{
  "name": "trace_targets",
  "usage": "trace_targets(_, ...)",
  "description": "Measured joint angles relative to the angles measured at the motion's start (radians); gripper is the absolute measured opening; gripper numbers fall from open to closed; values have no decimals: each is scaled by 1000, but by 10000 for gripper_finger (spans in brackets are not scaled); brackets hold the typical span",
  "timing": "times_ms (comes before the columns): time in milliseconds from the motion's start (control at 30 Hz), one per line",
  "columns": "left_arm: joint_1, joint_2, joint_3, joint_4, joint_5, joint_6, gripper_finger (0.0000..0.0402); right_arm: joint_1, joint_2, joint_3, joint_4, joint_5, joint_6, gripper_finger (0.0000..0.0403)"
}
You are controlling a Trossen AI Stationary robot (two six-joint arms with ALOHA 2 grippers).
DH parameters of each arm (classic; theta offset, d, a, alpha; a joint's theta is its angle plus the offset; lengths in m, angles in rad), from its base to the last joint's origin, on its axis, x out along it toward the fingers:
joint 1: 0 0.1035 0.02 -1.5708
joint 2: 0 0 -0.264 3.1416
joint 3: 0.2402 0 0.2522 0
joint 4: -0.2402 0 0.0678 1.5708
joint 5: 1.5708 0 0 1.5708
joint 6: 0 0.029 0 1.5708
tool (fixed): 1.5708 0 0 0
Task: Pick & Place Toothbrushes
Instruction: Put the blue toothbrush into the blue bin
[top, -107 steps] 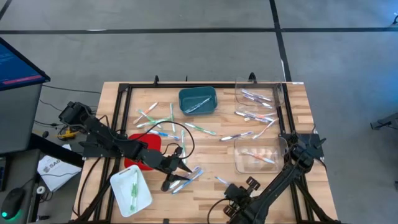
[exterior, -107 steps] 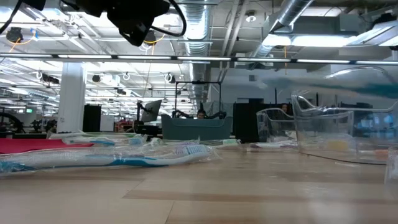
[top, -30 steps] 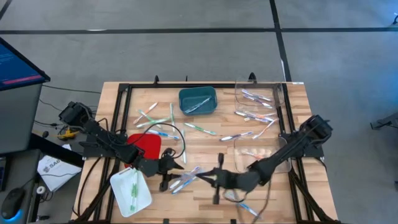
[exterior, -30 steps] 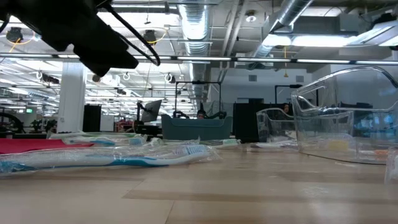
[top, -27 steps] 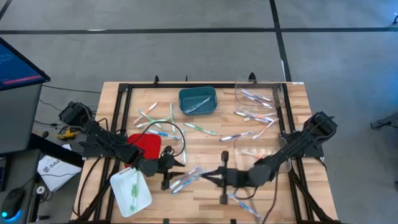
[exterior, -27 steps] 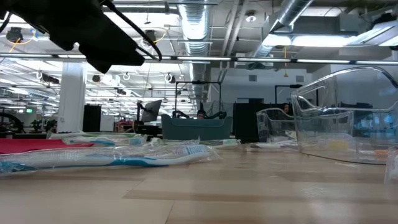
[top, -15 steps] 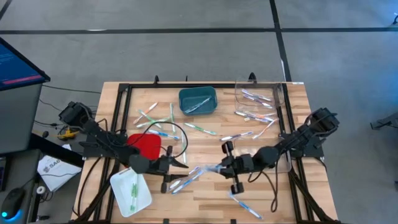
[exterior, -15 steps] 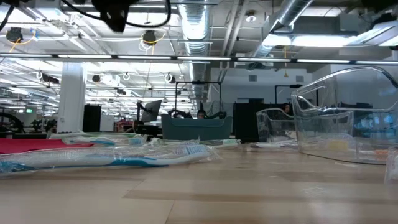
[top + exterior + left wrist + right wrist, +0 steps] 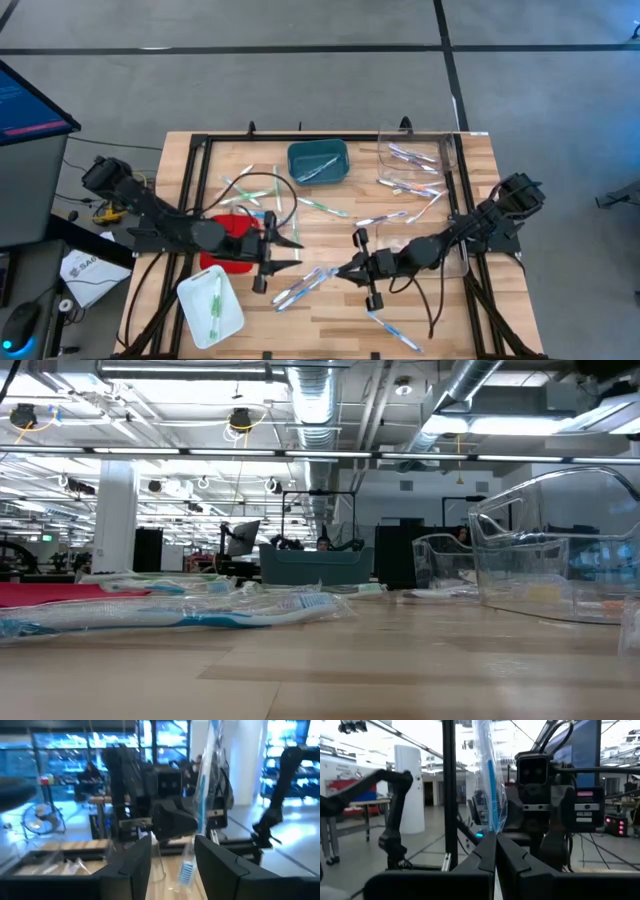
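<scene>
- The right pincer point(image 9: 352, 268) hung above the middle of the surface point(image 9: 470, 150), clamped shut on a wrapped blue toothbrush point(image 9: 490, 790) whose long axis stood upright, crosswise to its tips.
- The left pincer point(image 9: 290, 250) faced it from just beside, jaws parted with nothing between them, the blue brush standing directly ahead.
- More toothbrushes point(image 9: 300, 288) lay on the wood below the gap, about equally near either arm.
- I judged a handover likely.
</scene>
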Motion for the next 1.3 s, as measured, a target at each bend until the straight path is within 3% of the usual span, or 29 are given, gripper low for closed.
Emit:
trace_targets(300, 2, 158, 111, -15, 31, 71, 202, -15, 0, 1, -63, 20, 25, 0)
trace_targets(633, 16, 154, 124, 13, 5, 94, 251, -17, 0, 1, -82, 36, 27, 0)
trace_targets(833, 52, 162, 124, 34, 101, 17, 257, -23, 0, 1, -83, 39, 27, 0)
trace_targets(1300, 60, 183, 124, 107, 164, 14, 246, -30, 0, 1, -104, 50, 27, 0)
